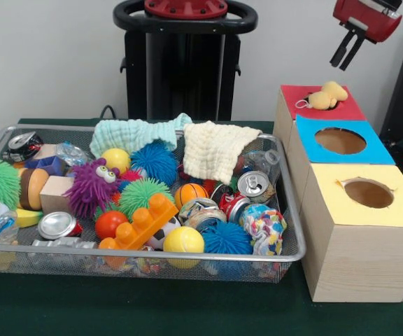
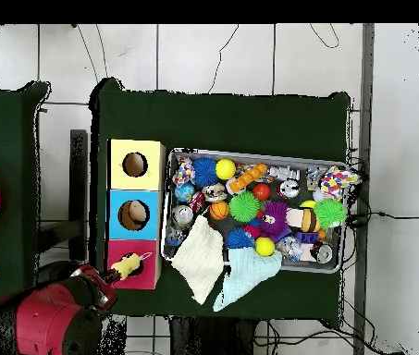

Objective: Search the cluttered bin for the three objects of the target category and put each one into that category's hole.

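The bin of silver wire mesh sits left of centre, full of toys, cans and cloths; it also shows in the overhead view. My gripper hangs at the top right, above and behind the red-topped box, its two black fingers slightly apart and empty. A yellow plush toy lies on the red box's hole, partly sunk in. In the overhead view the gripper is just beside the toy.
A blue-topped box and a yellow-topped box stand in a row in front of the red one, right of the bin. The bin holds two cloths, spiky balls, crushed cans, an orange block and yellow balls.
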Controlling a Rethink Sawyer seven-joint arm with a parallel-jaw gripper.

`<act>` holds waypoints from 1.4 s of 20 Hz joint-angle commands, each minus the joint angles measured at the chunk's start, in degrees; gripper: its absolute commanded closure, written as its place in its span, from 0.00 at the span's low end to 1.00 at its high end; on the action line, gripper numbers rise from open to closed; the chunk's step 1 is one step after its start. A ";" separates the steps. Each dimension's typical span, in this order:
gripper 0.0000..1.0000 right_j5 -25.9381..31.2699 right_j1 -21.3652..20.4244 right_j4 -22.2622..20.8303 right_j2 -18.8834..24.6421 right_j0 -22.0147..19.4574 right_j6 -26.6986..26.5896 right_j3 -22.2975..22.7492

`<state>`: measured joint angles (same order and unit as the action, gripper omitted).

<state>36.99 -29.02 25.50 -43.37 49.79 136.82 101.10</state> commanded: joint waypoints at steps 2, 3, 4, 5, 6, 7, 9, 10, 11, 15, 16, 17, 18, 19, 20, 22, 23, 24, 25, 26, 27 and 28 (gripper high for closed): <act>1.00 -2.93 2.74 -1.39 4.11 -0.71 10.83 -1.14; 1.00 -3.31 2.91 -1.32 4.19 -0.73 10.90 -1.12; 1.00 -3.43 3.11 -1.31 4.20 -0.53 11.08 -1.17; 1.00 -3.52 3.21 -1.41 4.10 -0.42 11.06 -1.23; 1.00 -3.62 3.30 -1.51 3.99 -0.32 11.05 -1.28; 1.00 -4.02 3.47 -1.50 3.98 -0.27 11.13 -1.23; 1.00 -4.64 3.98 -1.69 3.77 -0.10 11.17 -1.31; 1.00 -4.94 4.19 -1.72 3.73 -0.05 11.16 -1.33; 1.00 -5.61 4.57 -1.66 3.79 0.03 11.29 -1.25; 1.00 -7.75 5.79 -1.14 4.29 0.15 11.62 -0.82; 1.00 -8.40 6.25 -1.00 4.41 0.20 11.74 -0.75; 1.00 -8.77 6.61 -0.98 4.38 0.28 11.74 -0.77; 1.00 -9.14 6.97 -0.97 4.34 0.36 11.73 -0.79; 1.00 -9.50 7.33 -0.95 4.30 0.45 11.73 -0.81; 1.00 -9.82 7.47 -0.84 4.36 0.43 11.66 -0.72; 1.00 -10.93 7.74 -0.60 4.72 0.20 11.48 -0.33; 1.00 -11.36 7.80 -0.48 4.86 0.12 11.37 -0.13; 1.00 -11.70 7.85 -0.37 5.03 0.02 11.31 0.02; 1.00 -12.25 7.85 -0.18 5.35 -0.09 11.28 0.32; 1.00 -12.69 7.96 -0.04 5.54 -0.14 11.30 0.46; 1.00 -13.13 8.07 0.09 5.72 -0.19 11.32 0.60; 1.00 -13.41 8.38 0.11 5.70 -0.15 11.34 0.54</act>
<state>26.81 -23.21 25.53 -43.42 50.65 136.82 101.15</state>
